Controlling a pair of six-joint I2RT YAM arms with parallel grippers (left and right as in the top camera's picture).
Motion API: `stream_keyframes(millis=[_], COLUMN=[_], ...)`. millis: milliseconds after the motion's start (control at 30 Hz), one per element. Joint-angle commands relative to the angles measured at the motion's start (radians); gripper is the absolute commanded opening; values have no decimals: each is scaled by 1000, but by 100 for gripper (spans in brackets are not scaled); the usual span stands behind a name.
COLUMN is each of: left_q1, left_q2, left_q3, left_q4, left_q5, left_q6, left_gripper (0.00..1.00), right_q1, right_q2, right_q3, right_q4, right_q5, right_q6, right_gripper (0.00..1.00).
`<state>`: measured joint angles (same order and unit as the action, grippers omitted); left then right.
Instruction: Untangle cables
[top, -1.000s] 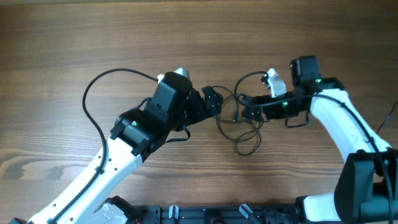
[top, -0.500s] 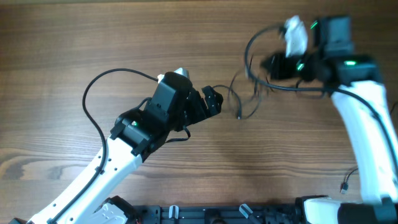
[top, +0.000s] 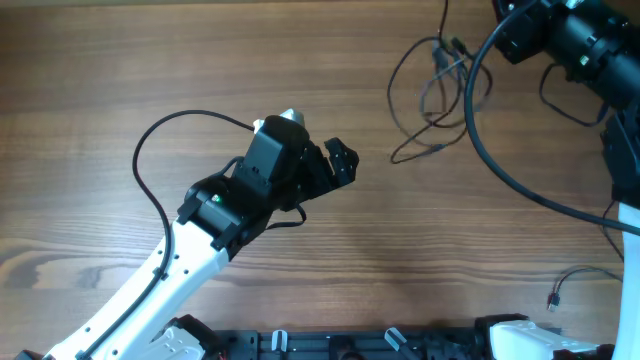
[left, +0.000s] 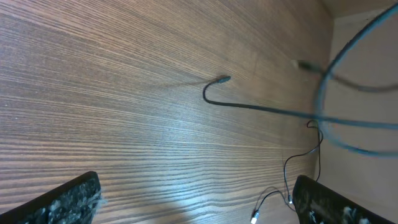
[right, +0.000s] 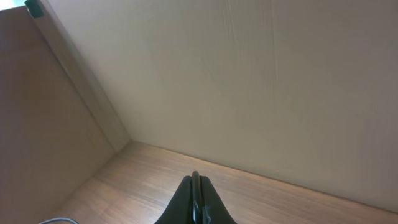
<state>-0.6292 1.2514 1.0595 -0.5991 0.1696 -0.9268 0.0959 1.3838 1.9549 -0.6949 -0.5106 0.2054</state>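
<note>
The thin dark cables (top: 440, 62) hang as a loose tangle of loops at the upper right of the overhead view, their lowest strand trailing on the wood. My right gripper (right: 196, 186) is raised high above the table and shut on a thin black cable that shows as a dark strip between its fingers. My left gripper (top: 342, 163) is held well above the middle of the table, open and empty (left: 196, 205), well left of the tangle. In the left wrist view a cable (left: 249, 106) with a small plug end hangs in the air ahead.
The right arm (top: 585, 40) fills the top right corner, its thick black wire (top: 500, 170) sweeping down across the table. A separate short cord with bright plug ends (top: 556, 292) lies near the front right edge (left: 273, 198). The left arm's own wire (top: 150, 140) loops at the left.
My right gripper shut on a cable beside the left gripper, then rose and swung to the back right, dragging the tangle away with it. The left arm has not moved.
</note>
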Motion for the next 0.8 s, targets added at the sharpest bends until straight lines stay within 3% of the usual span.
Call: stream_keyframes(millis=[0,67,233,333,533,667,767], left_q1=[-4,-3,-3,-3,-3,-4,-2], left_q2=[2,2,2,2,62,148,168], left_q3=[1,1,1,1,1,1,1], left_q4=[7,74,76,76,114,321,364], left_q5=[-7,-24,-31,-140,-166,103,15], left_q6=[3,-17,-24,-24,-23,206,243], left_gripper=[100,100,100,100,100,100,100], right_q1=[1,1,1,1,1,1,1], right_q2=[1,1,0,0,-6,-10,-12], right_q3=[8,8,8,8,8,8,8], right_q4=[0,-3,-22,-46,-3,5,4], right_q5=[12,-14,-20,-21,-157,-158,-187], right_q6=[7,7,8,7,68,67,65], right_gripper=[4,4,4,4,4,4,4])
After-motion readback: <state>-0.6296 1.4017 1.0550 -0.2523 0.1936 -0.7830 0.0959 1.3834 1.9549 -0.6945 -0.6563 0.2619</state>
